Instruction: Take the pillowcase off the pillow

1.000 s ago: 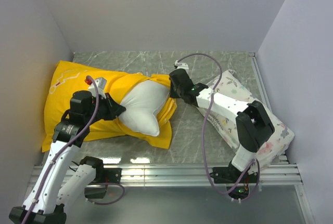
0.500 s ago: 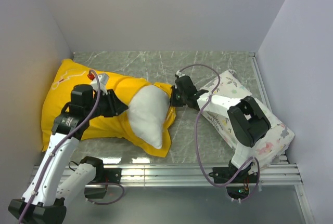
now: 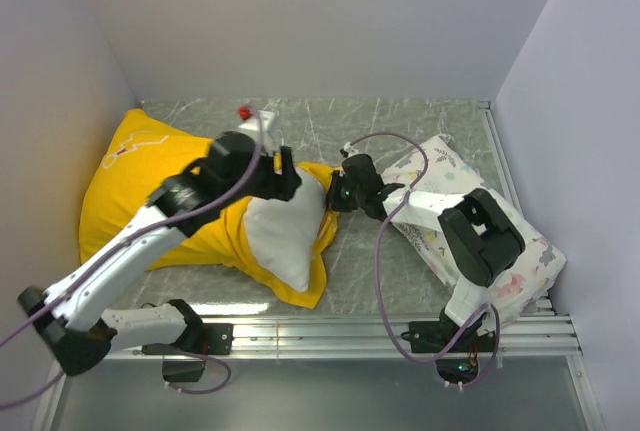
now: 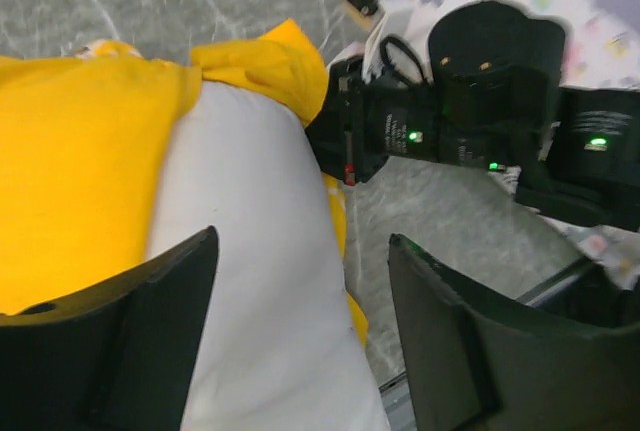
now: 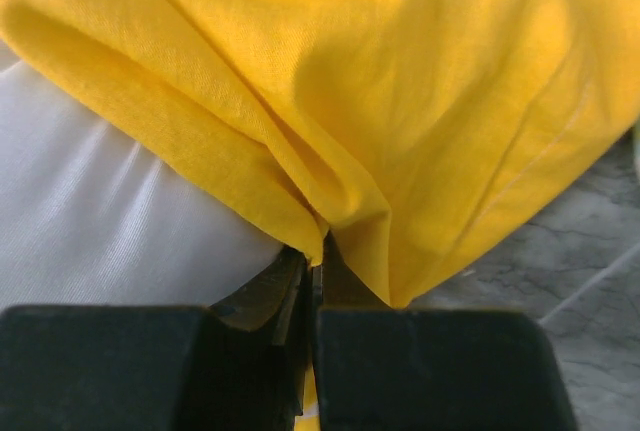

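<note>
Marble table (image 3: 400,116): pillowcase (image 5: 400,71) pinched in R claw (image 5: 313,291).

Bright even light, soft shadows, wrist views slightly blurred

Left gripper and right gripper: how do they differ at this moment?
The left gripper stands open and holds nothing; the right gripper is shut on a fold of the pillowcase. The left gripper hangs over the bare pillow; the right gripper sits at the case's open edge. Both are near the pillow's exposed end.

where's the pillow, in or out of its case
Partly out: plump white pillow bare at one end, bright yellow fabric pillowcase over the rest.
</note>
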Robot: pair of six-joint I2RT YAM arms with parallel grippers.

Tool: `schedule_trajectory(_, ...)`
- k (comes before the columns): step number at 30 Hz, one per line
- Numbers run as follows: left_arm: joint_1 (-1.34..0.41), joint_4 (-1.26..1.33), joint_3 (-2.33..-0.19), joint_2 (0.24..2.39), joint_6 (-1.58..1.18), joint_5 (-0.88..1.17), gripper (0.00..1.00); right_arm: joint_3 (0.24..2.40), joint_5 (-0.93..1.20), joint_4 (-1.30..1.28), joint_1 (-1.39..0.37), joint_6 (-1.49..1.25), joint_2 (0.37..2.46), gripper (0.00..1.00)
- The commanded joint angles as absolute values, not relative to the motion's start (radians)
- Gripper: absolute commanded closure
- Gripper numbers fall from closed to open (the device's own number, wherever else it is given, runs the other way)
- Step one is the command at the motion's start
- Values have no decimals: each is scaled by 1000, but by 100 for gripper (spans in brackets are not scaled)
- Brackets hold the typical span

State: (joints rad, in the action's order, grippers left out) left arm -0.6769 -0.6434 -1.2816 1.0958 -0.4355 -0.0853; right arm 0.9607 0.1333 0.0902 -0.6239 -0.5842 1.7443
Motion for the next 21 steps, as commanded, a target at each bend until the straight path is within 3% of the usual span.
schedule_trajectory(1,-819,-629,-1318,1211,-449,-339,25,933,239,176,-635,-641,1692,100)
schedule_trajectory(9,-916,-601,-1312,1394,-433,-526,16,899,351,253,-635,-716,1649,100)
schedule_trajectory(10,-916,-598,-1304,1414,-430,-537,7,894,359,256,-635,-721,1643,100)
schedule_trajectory(21,-916,-614,-1221,1459,-436,-588,3,876,472,336,-630,-805,1577,100)
